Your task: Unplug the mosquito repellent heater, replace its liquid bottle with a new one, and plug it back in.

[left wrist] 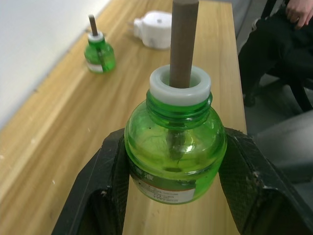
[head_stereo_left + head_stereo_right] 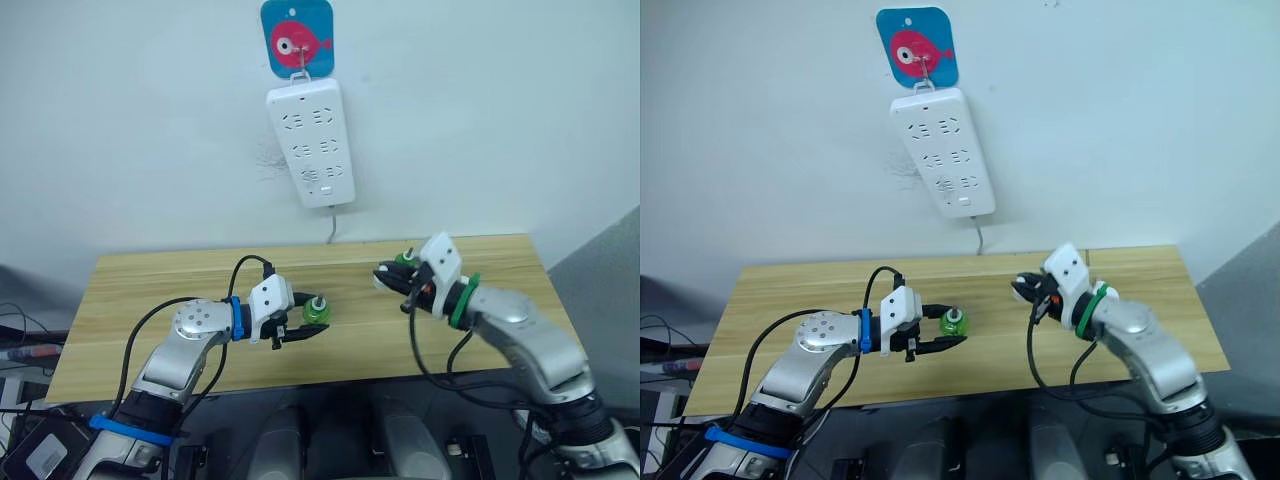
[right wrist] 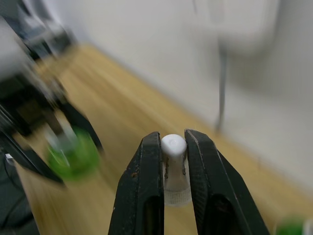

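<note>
1. Left claw [image 1: 171,196] is clamped around a green liquid bottle [image 1: 175,152], centre frame.
2. Right claw [image 3: 173,161] pinches a small white cap [image 3: 174,169].
3. Mosquito repellent heater [image 1: 155,29] lies on the tabletop [image 1: 63,122], top centre, beside another bottle [image 1: 99,54].

Green bottle [image 1: 175,147], white heater [image 1: 155,23], blue-pink fish hook [image 2: 297,38]

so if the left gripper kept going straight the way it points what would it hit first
Likely the other green bottle standing further along the table, or the white heater beside it; depth is unclear. The left gripper itself holds a green bottle between its fingers.
</note>
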You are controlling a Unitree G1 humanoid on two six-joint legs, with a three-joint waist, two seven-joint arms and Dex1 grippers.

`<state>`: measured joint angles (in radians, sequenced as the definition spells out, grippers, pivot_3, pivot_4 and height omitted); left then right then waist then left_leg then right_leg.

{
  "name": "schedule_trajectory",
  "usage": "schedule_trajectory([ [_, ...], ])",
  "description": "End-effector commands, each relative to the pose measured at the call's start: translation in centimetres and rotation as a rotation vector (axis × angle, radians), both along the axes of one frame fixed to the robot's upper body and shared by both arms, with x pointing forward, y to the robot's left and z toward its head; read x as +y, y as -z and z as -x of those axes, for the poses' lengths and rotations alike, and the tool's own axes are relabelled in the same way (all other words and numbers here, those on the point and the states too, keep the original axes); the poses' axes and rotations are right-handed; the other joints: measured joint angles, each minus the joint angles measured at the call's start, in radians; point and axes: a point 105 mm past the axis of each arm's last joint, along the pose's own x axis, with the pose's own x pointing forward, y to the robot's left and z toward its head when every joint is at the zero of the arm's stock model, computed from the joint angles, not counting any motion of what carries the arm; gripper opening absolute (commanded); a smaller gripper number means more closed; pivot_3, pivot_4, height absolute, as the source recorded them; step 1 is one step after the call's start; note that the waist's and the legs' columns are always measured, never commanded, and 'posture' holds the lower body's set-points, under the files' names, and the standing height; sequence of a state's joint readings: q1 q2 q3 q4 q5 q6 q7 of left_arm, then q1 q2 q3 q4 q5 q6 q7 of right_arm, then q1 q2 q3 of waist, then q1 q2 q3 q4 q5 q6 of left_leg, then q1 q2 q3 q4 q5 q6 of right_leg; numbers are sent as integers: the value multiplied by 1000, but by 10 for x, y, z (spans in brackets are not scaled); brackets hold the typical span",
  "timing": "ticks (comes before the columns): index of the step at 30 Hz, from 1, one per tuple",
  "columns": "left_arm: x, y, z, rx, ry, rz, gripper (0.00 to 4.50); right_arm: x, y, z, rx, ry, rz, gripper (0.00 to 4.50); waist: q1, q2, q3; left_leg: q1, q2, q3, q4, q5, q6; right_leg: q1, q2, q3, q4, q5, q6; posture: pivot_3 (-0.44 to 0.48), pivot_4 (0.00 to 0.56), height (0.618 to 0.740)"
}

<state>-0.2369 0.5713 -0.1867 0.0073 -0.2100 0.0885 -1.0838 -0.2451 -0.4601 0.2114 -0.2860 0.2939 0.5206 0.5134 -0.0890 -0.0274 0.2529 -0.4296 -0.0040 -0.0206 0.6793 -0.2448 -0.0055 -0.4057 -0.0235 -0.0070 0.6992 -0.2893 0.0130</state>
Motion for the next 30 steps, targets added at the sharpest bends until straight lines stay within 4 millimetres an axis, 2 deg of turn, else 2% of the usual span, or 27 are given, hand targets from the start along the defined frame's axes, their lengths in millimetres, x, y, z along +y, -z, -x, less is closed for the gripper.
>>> schedule_trajectory([
  [1, -1, -14, 7, -32, 22, 25, 2220, -9, 13, -19, -118, 99, 35, 330, -1, 0, 0, 1, 0, 0, 0, 0, 0, 0, 0, 0, 0, 0, 0, -170, 228, 740],
  [6, 0, -16, 12, -21, 24, 22, 2220, -15, 44, -39, -110, 198, 30, 330, 3, 0, 0, 2, 1, 0, -1, 0, 0, 1, 0, -1, 1, 0, 0, -148, 233, 740],
  [13, 2, -17, 13, -18, 24, 15, 2220, -18, 67, -59, -98, 287, 36, 330, 5, 0, 0, 2, 1, 0, -1, 0, 0, 1, 0, 0, 1, 0, 0, -132, 237, 740],
  [19, 2, -17, 14, -16, 25, 15, 2220, -25, 73, -59, -58, 320, -41, 2433, 8, 0, 0, 2, 1, 0, -1, 0, 0, 1, 0, 0, 0, 0, 0, -130, 237, 740],
  [21, 2, -17, 15, -14, 25, 17, 2220, -23, 65, -56, -71, 305, -78, 3064, 8, 0, 0, 2, 1, 0, -1, 0, 0, 1, 0, 0, 1, 0, 0, -138, 238, 740],
  [25, 0, -20, 13, -11, 23, 36, 2220, -1, 21, -29, -122, 81, -139, 4451, 7, 1, 0, 2, 1, 0, -2, 0, 0, 1, 0, 0, 0, 0, 0, -141, 241, 740],
  [30, -6, -28, 11, -14, 63, 60, 2220, 24, -21, 28, -64, -309, -69, 4500, 8, 2, 1, 2, 1, -1, -1, 0, 0, 2, 0, -1, 0, 0, 0, -166, 242, 740],
])
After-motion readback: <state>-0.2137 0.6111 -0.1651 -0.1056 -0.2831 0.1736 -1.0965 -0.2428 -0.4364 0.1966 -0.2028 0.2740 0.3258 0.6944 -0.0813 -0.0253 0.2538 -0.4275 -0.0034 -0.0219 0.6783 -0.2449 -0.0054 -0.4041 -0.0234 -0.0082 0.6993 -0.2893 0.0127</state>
